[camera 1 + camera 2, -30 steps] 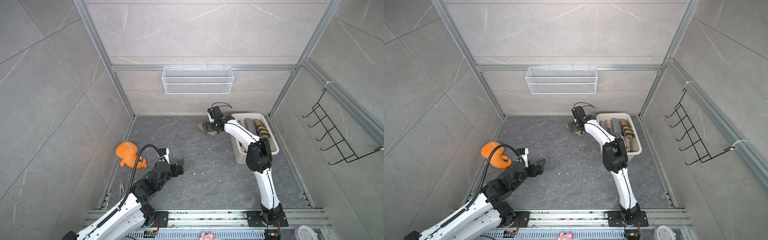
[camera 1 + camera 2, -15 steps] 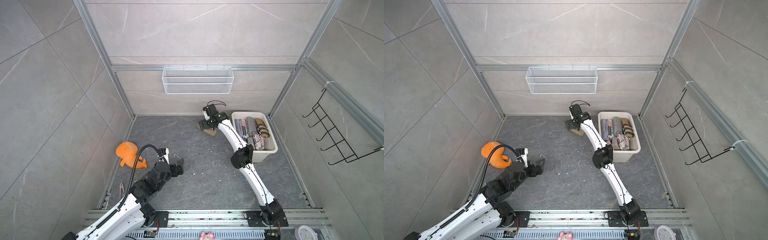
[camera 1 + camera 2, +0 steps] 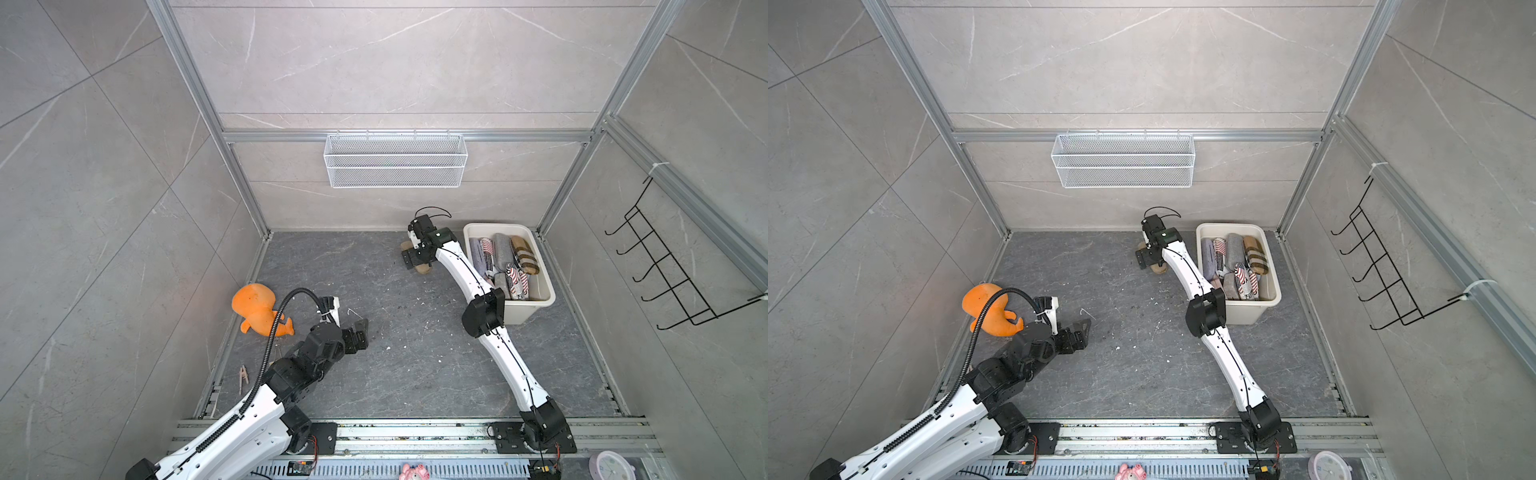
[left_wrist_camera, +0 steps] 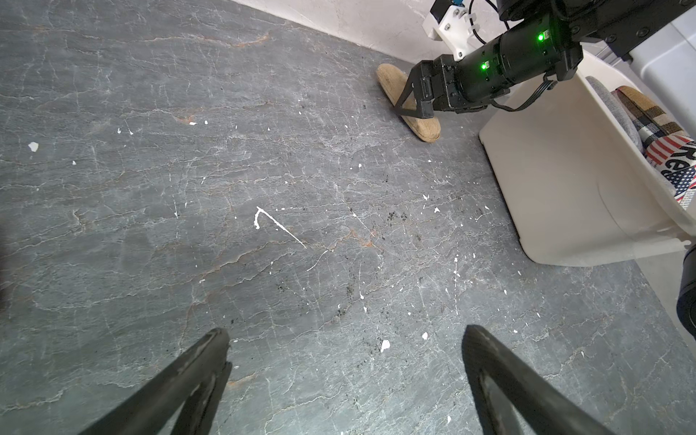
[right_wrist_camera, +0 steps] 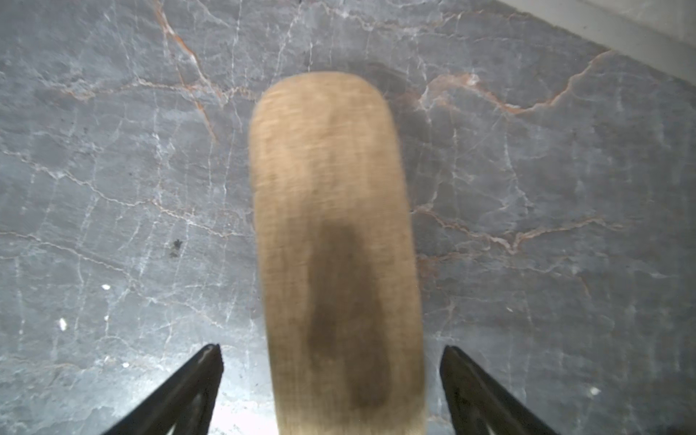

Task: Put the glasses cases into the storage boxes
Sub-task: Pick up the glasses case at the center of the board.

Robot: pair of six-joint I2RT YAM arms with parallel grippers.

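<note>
A: Which step was in hand?

B: The pick-up. The right gripper [image 5: 331, 380] hung over the tan glasses case [image 5: 335, 241], jaws spread to either side, nothing grasped. The case lay on the floor just beside the cream storage tub [image 3: 536, 307].

A: And the left gripper [image 4: 344, 361]?

B: Released, empty, well apart from the tub. Next, the right probably needed lowering and closing.

A robot test cell dressed as a tiled room, not a lived-in home: grey marble-look wall panels [image 3: 374, 62] sit in bare aluminium framing [image 3: 399, 136] around a dark slate floor [image 3: 395, 353]. Two white-and-black arms are bolted to a metal rail [image 3: 415, 432] along the front edge. A white wire basket [image 3: 395, 166] and a black hook rack [image 3: 665, 270] hang on the walls.
</note>
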